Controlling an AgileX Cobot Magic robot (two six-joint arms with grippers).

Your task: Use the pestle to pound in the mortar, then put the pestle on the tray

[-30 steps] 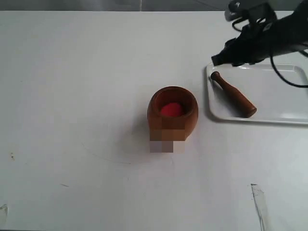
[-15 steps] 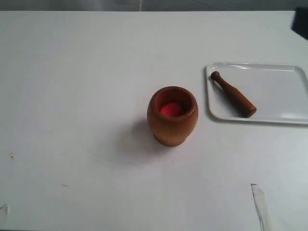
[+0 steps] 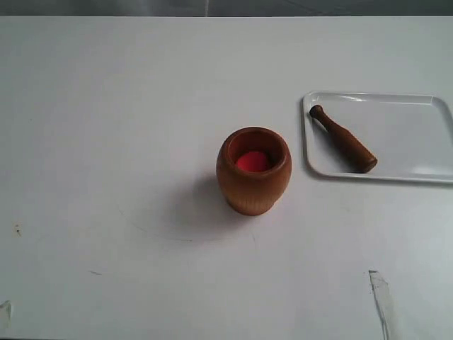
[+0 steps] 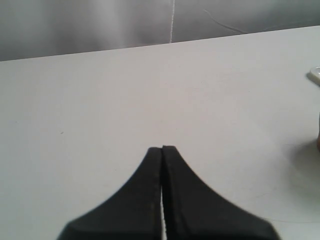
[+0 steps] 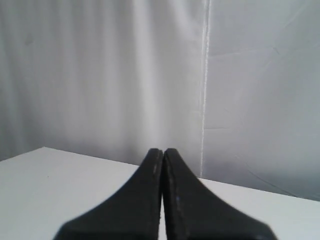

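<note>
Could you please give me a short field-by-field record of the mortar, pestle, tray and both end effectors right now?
mortar: upright on the table, left of the tray in the exterior view, not touching it
mortar contents: red lump
pestle: lying diagonally in the tray, knobbed end by the edge nearest the mortar
left end effector: shut, empty
right end effector: shut, empty

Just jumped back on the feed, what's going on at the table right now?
Nothing is being handled at this moment. The pestle lies in the white tray, and the mortar stands upright on the table beside the tray, apart from it, with a red lump inside. The left end effector and the right end effector are both shut and empty, and neither shows in the exterior view.
</note>
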